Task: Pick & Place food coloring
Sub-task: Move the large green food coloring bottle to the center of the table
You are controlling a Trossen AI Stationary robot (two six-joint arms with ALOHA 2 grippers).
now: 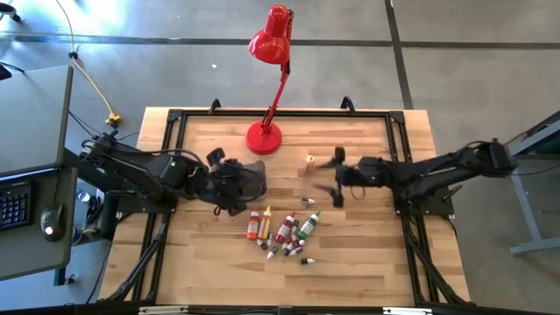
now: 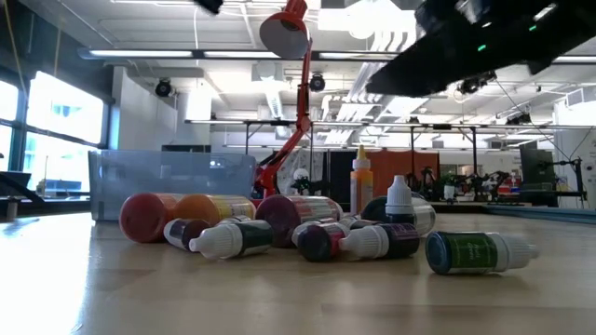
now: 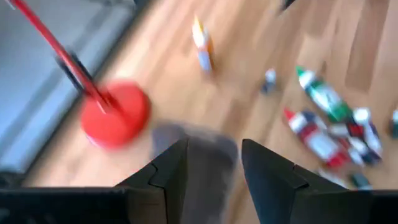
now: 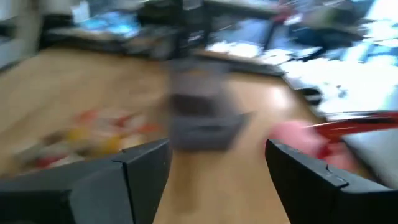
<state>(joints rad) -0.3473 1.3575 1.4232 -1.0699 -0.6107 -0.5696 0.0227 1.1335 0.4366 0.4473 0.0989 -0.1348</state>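
Several tiny food coloring bottles point(image 1: 284, 232) lie on their sides in a heap at the table's middle near part, also seen in the low view point(image 2: 307, 233). One orange-yellow bottle point(image 1: 310, 162) stands upright on its base farther back. A grey tub point(image 1: 251, 179) is left of the heap, with my left gripper point(image 1: 229, 188) part open well above it. My right gripper point(image 1: 338, 178) hovers open above the table, right of the upright bottle, with nothing between its fingers point(image 4: 217, 149). My left gripper comes at the grey tub from the table's left, slanting down. A grey part of the tub point(image 3: 205, 158) shows between its two fingers; which part it is, the blur hides. In the low view the tub's bottom point(image 2: 102, 216) appears level at the tabletop.
A red desk lamp stands with its round base point(image 1: 264, 136) at the back middle of the table, just behind the tub, and its head point(image 1: 271, 37) reaches beyond the far edge. Black rails point(image 1: 398, 140) frame the tabletop. Bare wood lies near the front edge.
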